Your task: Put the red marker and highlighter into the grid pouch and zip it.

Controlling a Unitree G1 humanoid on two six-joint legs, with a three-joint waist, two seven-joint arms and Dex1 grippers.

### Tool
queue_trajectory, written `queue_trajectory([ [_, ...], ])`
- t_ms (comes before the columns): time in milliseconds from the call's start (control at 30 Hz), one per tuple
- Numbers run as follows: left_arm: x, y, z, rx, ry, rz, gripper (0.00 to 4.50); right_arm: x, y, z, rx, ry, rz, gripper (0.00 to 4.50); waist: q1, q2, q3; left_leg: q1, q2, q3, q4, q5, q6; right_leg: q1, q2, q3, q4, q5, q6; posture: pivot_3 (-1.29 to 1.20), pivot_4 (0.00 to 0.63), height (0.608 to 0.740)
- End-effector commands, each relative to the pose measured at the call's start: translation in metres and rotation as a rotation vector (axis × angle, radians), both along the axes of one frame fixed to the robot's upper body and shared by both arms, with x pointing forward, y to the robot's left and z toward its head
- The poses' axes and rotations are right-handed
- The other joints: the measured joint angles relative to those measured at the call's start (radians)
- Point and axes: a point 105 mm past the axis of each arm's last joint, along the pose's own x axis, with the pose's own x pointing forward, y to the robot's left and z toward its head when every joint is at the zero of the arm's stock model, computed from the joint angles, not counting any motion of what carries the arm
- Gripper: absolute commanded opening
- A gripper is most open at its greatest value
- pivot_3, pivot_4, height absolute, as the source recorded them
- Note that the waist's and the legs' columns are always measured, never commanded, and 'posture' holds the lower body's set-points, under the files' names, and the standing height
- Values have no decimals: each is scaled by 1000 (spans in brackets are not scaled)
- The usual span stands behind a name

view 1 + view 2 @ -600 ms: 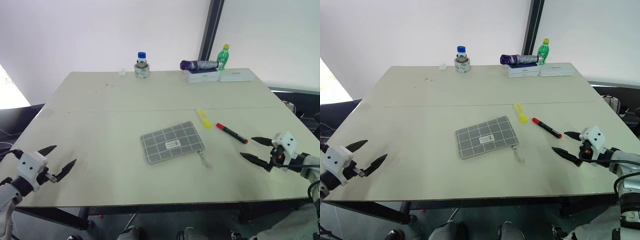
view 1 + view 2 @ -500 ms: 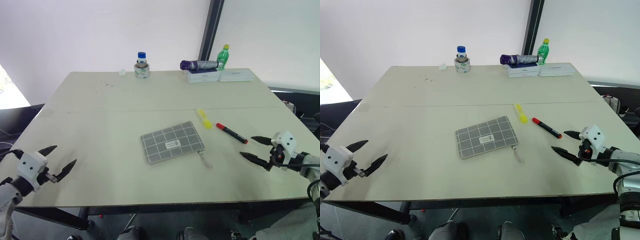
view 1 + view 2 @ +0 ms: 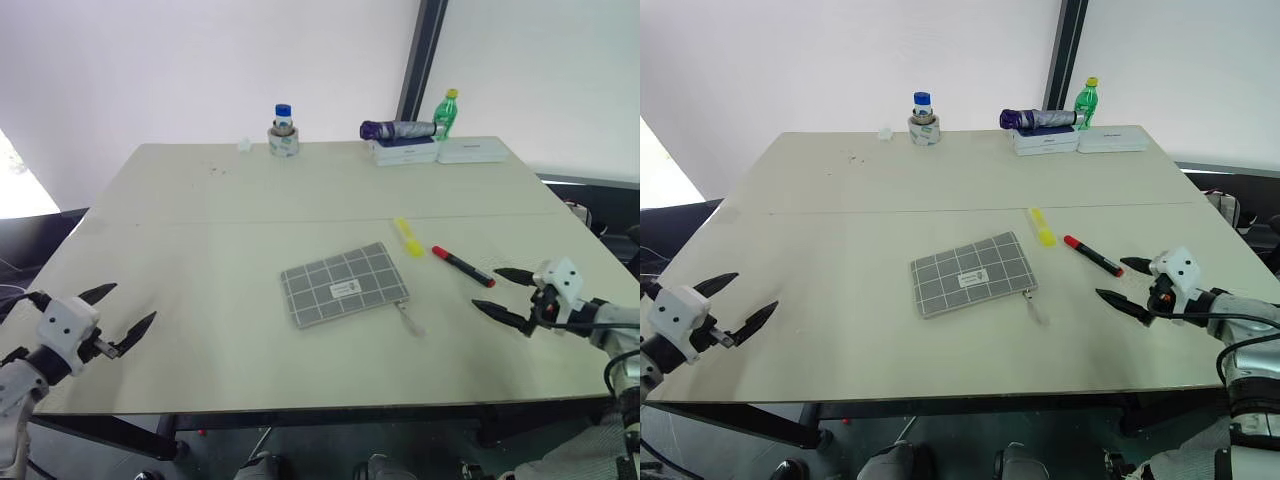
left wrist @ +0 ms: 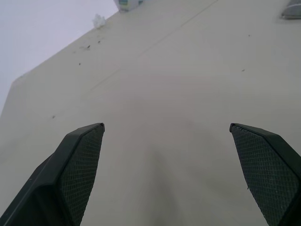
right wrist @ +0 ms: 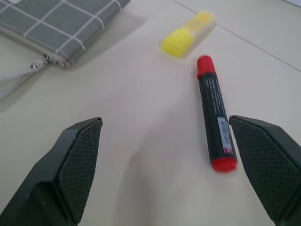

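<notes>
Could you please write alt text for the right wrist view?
The open right gripper hovers over the table, facing the marker, black-bodied with red ends. Past it lie the highlighter and the pouch corner with its zipper pull.

Bright, even daylight, soft faint shadows on the table (image 3: 250, 200), sharp head views, slightly soft wrist views.
</notes>
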Motion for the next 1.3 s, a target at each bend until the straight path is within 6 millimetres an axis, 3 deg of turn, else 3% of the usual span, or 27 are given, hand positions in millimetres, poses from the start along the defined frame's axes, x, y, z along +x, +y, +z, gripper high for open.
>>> queue_trajectory([
  [33, 1, -6, 10, 23, -52, -16, 4500, 4, 3, 11, 6, -29, 9, 4485, 2, 0, 0, 0, 0, 0, 0, 0, 0, 0, 0, 0, 0, 0, 0, 0, 150, 740],
  [167, 4, -19, 7, 64, -57, -74, 4500, 6, 9, 13, 27, -40, 13, 4485, 2, 0, 0, 0, 0, 0, 0, 0, 0, 0, 0, 0, 0, 0, 0, 0, 150, 740],
  [267, 11, -30, 11, 104, -80, -125, 4500, 11, 19, 15, 52, -57, 23, 3635, 3, 0, 0, 0, 0, 0, 0, 0, 0, 0, 0, 0, 0, 0, 0, 0, 150, 740],
  [400, 27, -48, 19, 144, -125, -172, 4500, 22, 37, 19, 63, -115, 30, 1674, 3, 0, 0, 0, 0, 0, 0, 0, -1, 0, 0, 0, 0, 0, 0, 0, 150, 740],
  [500, 38, -74, 14, 309, -171, -283, 4500, 34, 55, 13, 3, -160, 15, 82, 2, 1, 0, 0, 0, 1, 0, 2, -3, 0, 0, 0, 0, 0, 0, 0, 150, 740],
  [600, 45, -98, 9, 354, -214, -369, 4500, 40, 64, -3, -103, -157, 19, 29, 3, 1, 0, 0, -1, 2, 0, 3, -5, 0, 1, 0, 0, 0, 0, 0, 150, 740],
  [933, 51, -175, -30, 577, -289, -756, 4500, 57, 94, -23, -222, -157, 48, 29, 5, 1, 0, 0, -2, 4, 0, 4, -5, 0, 1, 0, 0, 0, 0, 0, 150, 740],
  [1033, 50, -184, -42, 627, -287, -823, 4500, 60, 105, -23, -218, -168, 60, 29, 4, 1, -1, 0, -2, 4, 1, 4, -5, 0, 1, 0, 0, 1, 1, 0, 150, 740],
  [1300, 58, -196, -47, 680, -334, -848, 4500, 62, 123, -29, -254, -190, 86, 29, 6, 2, -1, 1, -2, 3, 2, 4, -5, 2, 1, 0, 1, 1, 1, 0, 150, 740],
])
